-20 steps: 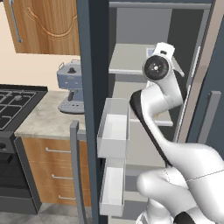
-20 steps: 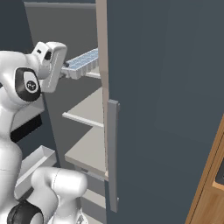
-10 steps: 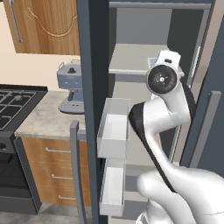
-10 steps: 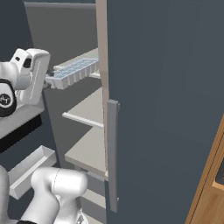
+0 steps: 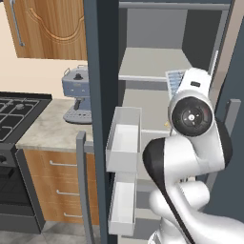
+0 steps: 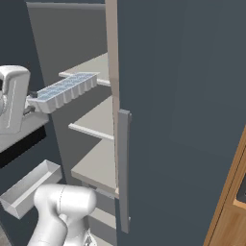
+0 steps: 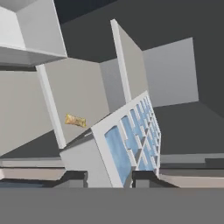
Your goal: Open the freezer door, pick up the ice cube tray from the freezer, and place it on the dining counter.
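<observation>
Gripper [image 7: 108, 178]: closed on one short end of the tray, a dark fingertip [image 7: 73, 178] at each side of that end in the hand view.
Tray [image 6: 65, 91]: held in the air in the freezer's doorway, level with the upper shelves and resting on none of them; white rim, pale-blue cells facing up.
Tray axis: long axis runs straight out from the gripper toward the freezer's back wall; in the right base view the far end sits slightly higher than the held end.
Tray in left view: only a corner [image 5: 174, 80] shows above the arm's white wrist.
Freezer [image 5: 152, 62]: open, with light grey shelves stacked one above another; the tray's far end hangs just over the front edge of a shelf.
Freezer door [image 5: 97, 71]: swung open at the left of the left base view, seen edge-on; two white bins [image 5: 125, 139] on its inner face stand close beside the arm's elbow.
Handle [image 5: 83, 181]: grey vertical bar at the door's outer edge.
Other door [image 6: 182, 105]: plain dark grey, closed, just right of the tray, with its own bar handle [image 6: 124, 168].
Food piece [image 7: 75, 120]: small and tan, lying near the front edge of a shelf below the tray.
Coffee machine [image 5: 76, 95]: blue, on the small marbled counter [image 5: 45, 131] left of the door.
Stove [image 5: 14, 112]: black burners at that counter's left edge.
Writing: none readable.
</observation>
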{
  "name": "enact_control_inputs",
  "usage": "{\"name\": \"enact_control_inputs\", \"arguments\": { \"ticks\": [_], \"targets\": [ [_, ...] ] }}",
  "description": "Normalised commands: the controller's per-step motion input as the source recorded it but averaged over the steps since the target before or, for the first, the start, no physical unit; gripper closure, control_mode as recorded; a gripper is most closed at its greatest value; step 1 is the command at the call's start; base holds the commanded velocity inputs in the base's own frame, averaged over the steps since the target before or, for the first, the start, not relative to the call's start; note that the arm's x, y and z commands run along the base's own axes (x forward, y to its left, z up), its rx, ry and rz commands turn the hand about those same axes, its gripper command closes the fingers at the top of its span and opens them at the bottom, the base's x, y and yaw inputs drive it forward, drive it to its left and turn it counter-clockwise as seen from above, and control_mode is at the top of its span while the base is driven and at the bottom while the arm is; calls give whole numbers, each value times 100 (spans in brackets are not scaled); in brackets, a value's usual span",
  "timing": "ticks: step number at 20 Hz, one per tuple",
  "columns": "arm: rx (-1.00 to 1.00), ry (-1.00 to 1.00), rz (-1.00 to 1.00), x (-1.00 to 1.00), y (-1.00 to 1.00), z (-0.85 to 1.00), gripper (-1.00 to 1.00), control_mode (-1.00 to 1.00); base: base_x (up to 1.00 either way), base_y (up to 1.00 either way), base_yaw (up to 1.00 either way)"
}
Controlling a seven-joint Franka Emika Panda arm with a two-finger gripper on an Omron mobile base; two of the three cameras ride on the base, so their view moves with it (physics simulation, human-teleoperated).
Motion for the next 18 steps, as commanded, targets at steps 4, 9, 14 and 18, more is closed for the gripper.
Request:
{"name": "enact_control_inputs", "arguments": {
  "ticks": [4,9,14,18],
  "targets": [
    [0,0,0,-62,1,18,100,-100,0,0,0],
    [0,1,0,-31,0,17,100,-100,0,0,0],
    [0,0,0,-19,-5,3,100,-100,0,0,0],
    [0,0,0,-29,-1,0,100,-100,0,0,0]
  ]
}}
